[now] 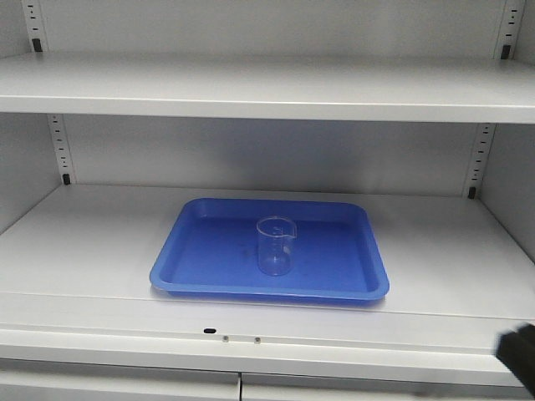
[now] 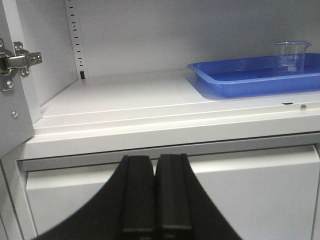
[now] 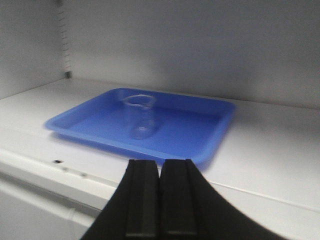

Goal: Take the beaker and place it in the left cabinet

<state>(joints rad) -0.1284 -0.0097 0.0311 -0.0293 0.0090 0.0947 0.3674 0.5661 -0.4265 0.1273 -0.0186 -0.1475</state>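
Standing upright in the blue tray [image 1: 209, 259], the beaker [image 1: 275, 245] sits near the tray's middle, its spout turned toward about 2 o'clock in the front view. The tray lies flat on the cabinet's lower shelf [image 1: 84, 251], a little right of the shelf's centre and close to the front edge. Another shelf [image 1: 251, 88] runs above it, and slotted rails [image 1: 57, 146] climb the back corners.

My left fingers [image 2: 155, 195] are pressed together with only a thin seam between them, holding nothing. They hang in front of the cabinet below the shelf's front lip, well apart from the beaker, which shows far off at 2 o'clock in that wrist view. A door hinge [image 2: 17, 62] shows at 10 o'clock there.

My right fingers [image 3: 159, 197] are also pressed together and empty. They sit well short of the tray, out in front of the cabinet, with the beaker ahead at about 12 o'clock, apart from them.
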